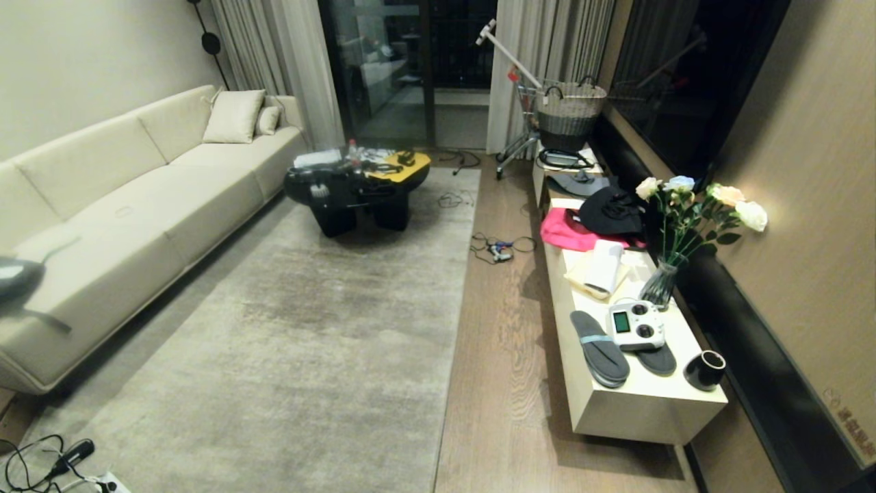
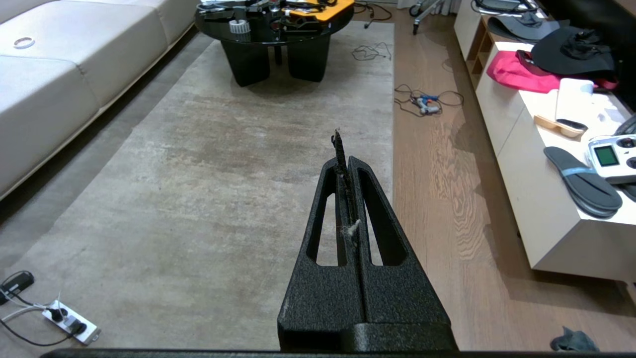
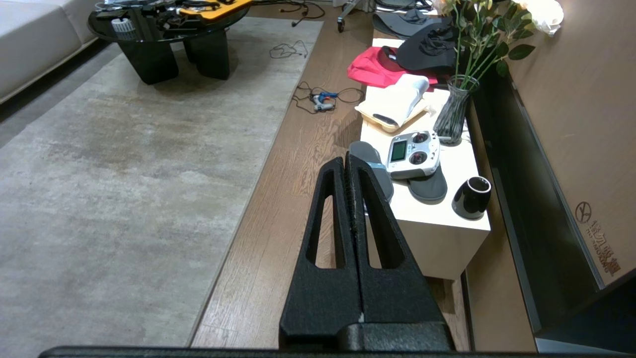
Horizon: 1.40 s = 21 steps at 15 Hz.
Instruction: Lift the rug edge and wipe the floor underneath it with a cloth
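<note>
Head view, rug: you have the large pale grey-beige short-pile rug [image 1: 287, 329] lying flat, its thin straight right edge against the bare floor strip.
Floor: the light brown wood-plank floor [image 1: 499, 356] runs between that rug edge and the long low white cabinet [image 1: 643, 404]; nothing is lifted from it yet.
Cloth: a small dark grey-green crumpled rag [image 2: 569, 340] lies on the planks near the cabinet's near end, seen only at the margin of the left wrist view; it is probably your cloth, though only part of it shows.
Left gripper: the black left gripper [image 2: 343, 149] hangs above the rug near its right edge, jaws pressed together, a thin dark scrap and a wisp of lint caught between them.
Right gripper: the black right gripper [image 3: 346, 161] hangs over the floor strip beside the cabinet, jaws together and empty.
Step in hand: approach only, judging by the untouched rug.
Next move: you will likely need to part the jaws, go down for the rag, and pinch the rug edge with the other gripper.
</note>
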{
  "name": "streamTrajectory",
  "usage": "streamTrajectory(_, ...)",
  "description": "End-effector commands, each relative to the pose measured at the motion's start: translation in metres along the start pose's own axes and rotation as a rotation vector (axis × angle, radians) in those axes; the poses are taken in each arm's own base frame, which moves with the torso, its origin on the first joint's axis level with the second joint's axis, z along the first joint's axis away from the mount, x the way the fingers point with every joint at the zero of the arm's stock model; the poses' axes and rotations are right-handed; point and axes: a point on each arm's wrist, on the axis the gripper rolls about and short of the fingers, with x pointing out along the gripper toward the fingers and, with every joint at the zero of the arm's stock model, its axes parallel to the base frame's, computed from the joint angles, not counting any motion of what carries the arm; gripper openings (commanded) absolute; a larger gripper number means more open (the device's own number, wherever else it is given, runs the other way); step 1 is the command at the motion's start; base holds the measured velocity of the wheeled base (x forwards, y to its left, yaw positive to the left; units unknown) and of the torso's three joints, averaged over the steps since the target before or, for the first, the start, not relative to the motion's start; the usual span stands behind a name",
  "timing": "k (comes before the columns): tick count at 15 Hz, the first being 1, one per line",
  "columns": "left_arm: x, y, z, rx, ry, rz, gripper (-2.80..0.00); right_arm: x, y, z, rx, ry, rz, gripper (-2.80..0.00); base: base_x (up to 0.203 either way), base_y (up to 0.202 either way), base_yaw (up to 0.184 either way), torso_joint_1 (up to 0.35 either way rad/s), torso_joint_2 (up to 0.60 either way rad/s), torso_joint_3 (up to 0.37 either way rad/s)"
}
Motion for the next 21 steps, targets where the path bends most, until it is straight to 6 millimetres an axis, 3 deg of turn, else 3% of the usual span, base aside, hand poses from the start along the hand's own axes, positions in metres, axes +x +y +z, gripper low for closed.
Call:
streamTrajectory(1, 0.0000, 0.0000, 0.0001, 0.000, -0.001, 0.001, -2.80, 0.0000, 0.0000, 0.0001, -0.001, -0.001, 0.001, -2.80, 0.000, 0.000, 0.000, 0.000, 0.00, 0.000)
streamTrajectory(21, 0.0000, 0.0000, 0.0001, 0.000, 0.000, 0.001, -2.80, 0.0000, 0.0000, 0.0001, 0.001, -0.001, 0.001, -2.80, 0.000, 0.000, 0.000, 0.000, 0.00, 0.000)
